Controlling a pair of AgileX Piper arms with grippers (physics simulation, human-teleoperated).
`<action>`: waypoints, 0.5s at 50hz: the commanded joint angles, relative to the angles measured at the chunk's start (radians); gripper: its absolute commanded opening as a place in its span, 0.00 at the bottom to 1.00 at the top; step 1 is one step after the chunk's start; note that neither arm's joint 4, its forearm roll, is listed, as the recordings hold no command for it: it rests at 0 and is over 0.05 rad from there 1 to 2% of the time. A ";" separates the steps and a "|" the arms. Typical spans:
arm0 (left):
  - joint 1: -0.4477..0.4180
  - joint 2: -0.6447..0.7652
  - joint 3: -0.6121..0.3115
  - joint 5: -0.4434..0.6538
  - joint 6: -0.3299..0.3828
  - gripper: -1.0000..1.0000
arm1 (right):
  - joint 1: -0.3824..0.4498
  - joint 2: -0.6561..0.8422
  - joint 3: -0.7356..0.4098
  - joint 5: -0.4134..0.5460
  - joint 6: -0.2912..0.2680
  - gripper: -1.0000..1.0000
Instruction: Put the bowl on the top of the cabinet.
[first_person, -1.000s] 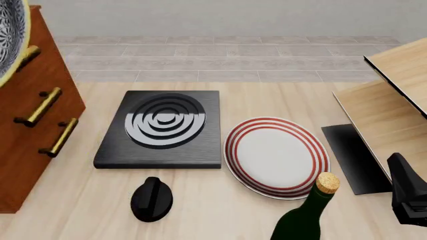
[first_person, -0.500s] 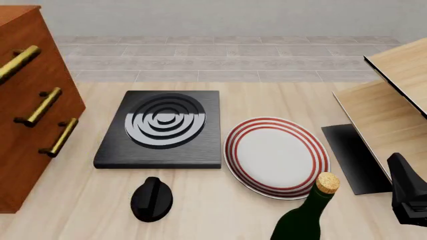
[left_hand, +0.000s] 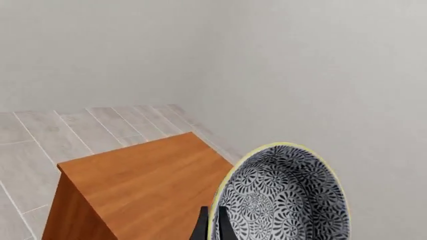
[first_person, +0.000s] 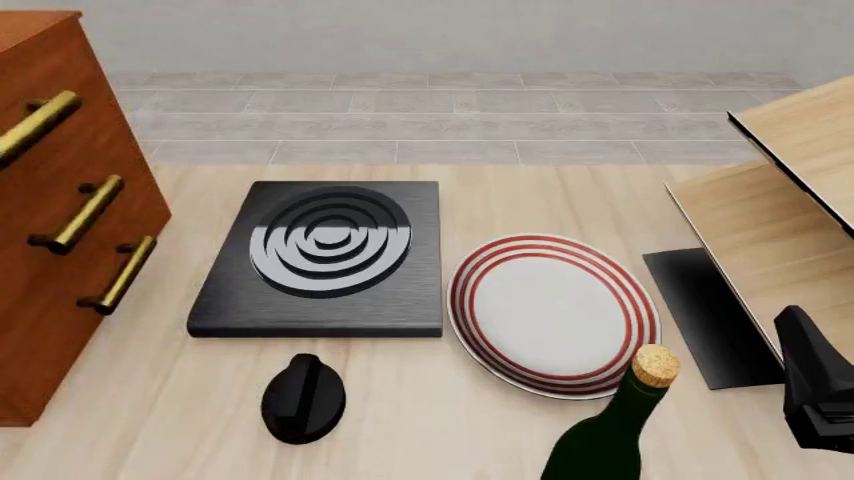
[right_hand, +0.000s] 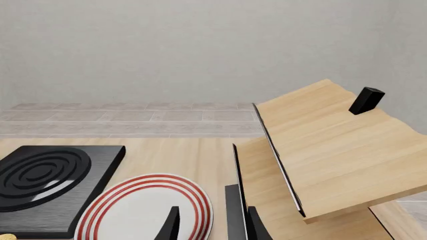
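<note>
Bowl: my left gripper (left_hand: 211, 225) pinches the pale rim of the round blue-grey and white floral bowl (left_hand: 283, 197), held on edge above the cabinet's top; the bowl is out of the front view.
Cabinet: the tall reddish-brown wooden cabinet (first_person: 60, 215) with brass bar handles (first_person: 80, 215) stands at 9 o'clock on the light wood table (first_person: 400, 400).
Right gripper: my right gripper (right_hand: 212, 225) hangs at 4 o'clock, fingers slightly spread and holding nothing.
Table centre: black square hob plate with concentric rings (first_person: 324, 256).
Around it: white plate with red rings (first_person: 554, 313) just at its 4 o'clock; black knob (first_person: 303, 398) at 6 o'clock; corked green glass bottle (first_person: 607, 435) at 5 o'clock; pale light-wood shelf unit (first_person: 781, 215) at 3 o'clock.
</note>
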 joint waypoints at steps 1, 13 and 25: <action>0.027 0.047 -0.005 -0.025 -0.009 0.00 | 0.000 0.000 0.000 0.000 0.000 1.00; 0.053 0.103 -0.002 -0.050 -0.004 0.00 | 0.000 0.000 0.000 0.000 0.000 1.00; 0.058 0.153 -0.008 -0.055 0.000 0.00 | 0.000 0.000 0.000 0.000 0.000 1.00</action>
